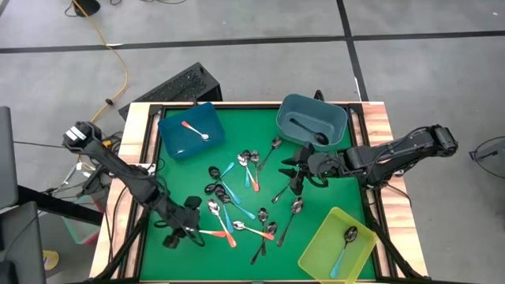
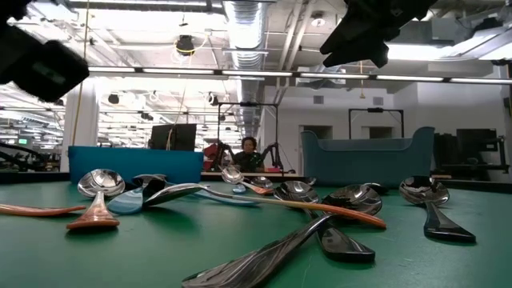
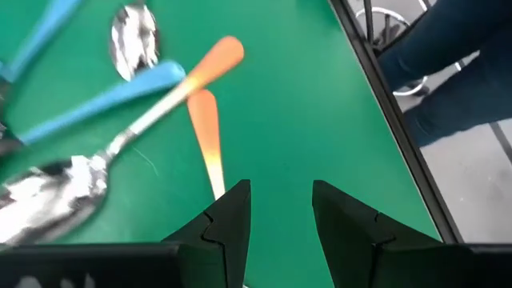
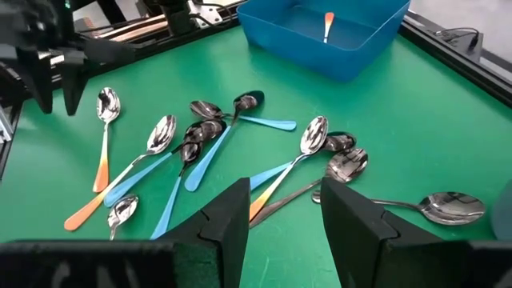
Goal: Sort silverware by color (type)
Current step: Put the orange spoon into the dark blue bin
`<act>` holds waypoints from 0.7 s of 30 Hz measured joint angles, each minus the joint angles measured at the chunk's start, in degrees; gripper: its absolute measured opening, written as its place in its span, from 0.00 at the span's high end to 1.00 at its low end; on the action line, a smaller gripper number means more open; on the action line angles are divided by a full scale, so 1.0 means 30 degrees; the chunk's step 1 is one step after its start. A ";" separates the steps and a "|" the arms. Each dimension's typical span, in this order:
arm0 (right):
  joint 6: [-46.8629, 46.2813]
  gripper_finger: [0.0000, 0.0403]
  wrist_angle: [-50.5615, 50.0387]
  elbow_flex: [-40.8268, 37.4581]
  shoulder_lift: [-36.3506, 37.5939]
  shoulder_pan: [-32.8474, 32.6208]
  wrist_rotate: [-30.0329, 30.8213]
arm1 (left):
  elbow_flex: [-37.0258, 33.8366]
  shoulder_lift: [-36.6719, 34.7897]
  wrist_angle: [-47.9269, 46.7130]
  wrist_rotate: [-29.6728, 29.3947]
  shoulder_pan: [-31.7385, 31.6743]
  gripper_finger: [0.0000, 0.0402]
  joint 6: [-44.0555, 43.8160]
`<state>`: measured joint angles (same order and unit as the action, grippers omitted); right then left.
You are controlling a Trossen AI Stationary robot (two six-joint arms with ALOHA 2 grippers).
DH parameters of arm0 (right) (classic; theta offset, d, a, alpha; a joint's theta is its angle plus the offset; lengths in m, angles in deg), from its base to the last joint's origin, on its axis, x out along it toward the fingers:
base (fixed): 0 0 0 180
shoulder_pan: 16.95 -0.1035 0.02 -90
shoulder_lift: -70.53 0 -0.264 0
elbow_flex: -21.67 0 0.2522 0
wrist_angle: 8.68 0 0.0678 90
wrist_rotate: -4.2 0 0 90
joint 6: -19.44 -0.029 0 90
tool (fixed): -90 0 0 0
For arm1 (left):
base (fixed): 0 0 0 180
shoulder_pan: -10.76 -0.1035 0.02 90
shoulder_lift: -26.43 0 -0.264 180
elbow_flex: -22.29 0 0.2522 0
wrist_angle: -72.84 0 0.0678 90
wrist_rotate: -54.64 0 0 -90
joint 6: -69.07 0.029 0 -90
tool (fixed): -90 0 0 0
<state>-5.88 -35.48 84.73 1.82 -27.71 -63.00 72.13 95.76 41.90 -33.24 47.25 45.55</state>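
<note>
Several small spoons point(image 1: 241, 201) with orange, light blue or dark handles lie scattered on the middle of the green mat. My left gripper point(image 1: 180, 233) hovers open at the near left of the mat. An orange-handled spoon point(image 3: 210, 144) lies just ahead of its left finger, and I cannot see it touching. My right gripper point(image 1: 293, 177) is open over the right side of the pile. In its wrist view point(image 4: 280, 212) an orange-handled spoon lying across a blue-handled one is ahead of the fingertips.
A blue bin point(image 1: 189, 130) at the far left holds an orange-handled spoon. A teal bin point(image 1: 312, 122) at the far right holds a dark spoon. A yellow-green bin point(image 1: 339, 246) at the near right holds a blue-handled spoon. A person's legs point(image 3: 448, 64) stand beyond the mat's edge.
</note>
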 joint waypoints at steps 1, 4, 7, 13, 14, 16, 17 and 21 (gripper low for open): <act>-0.0056 0.58 0.0000 0.0000 0.0000 0.0000 -0.0009 | 0.0000 0.0146 -0.0007 0.0017 0.0081 0.70 -0.0143; -0.0060 0.58 -0.0007 0.0000 0.0000 -0.0015 -0.0062 | 0.0000 0.0596 -0.0359 -0.0061 0.0269 0.70 -0.0217; -0.0068 0.58 -0.0079 0.0000 0.0000 -0.0015 -0.0113 | -0.0036 0.0919 -0.0741 -0.0618 0.0463 0.70 -0.0188; -0.0620 0.58 -0.0521 0.0000 0.0000 -0.0015 -0.0128 | -0.0808 0.1045 -0.0932 -0.2384 0.0607 0.70 -0.1081; -0.0760 0.58 -0.0716 0.0000 0.0000 -0.0015 -0.0138 | -0.0888 0.1045 -0.0981 -0.2483 0.0607 0.70 -0.1190; -0.1006 0.58 -0.1119 0.0000 0.0000 -0.0015 -0.0142 | -0.0903 0.1118 -0.0889 -0.2668 0.0599 0.70 -0.1202; -0.1068 0.58 -0.1347 0.0000 0.0000 -0.0022 -0.0142 | -0.0903 0.1213 -0.0664 -0.2644 0.0603 0.70 -0.1205; -0.1124 0.58 -0.1771 0.0000 0.0000 -0.0015 -0.0142 | -0.0893 0.1384 0.0467 -0.2200 0.0628 0.70 -0.1412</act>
<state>-9.25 -40.80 84.73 1.82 -27.75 -63.43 69.45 99.91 43.31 -39.84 49.13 41.32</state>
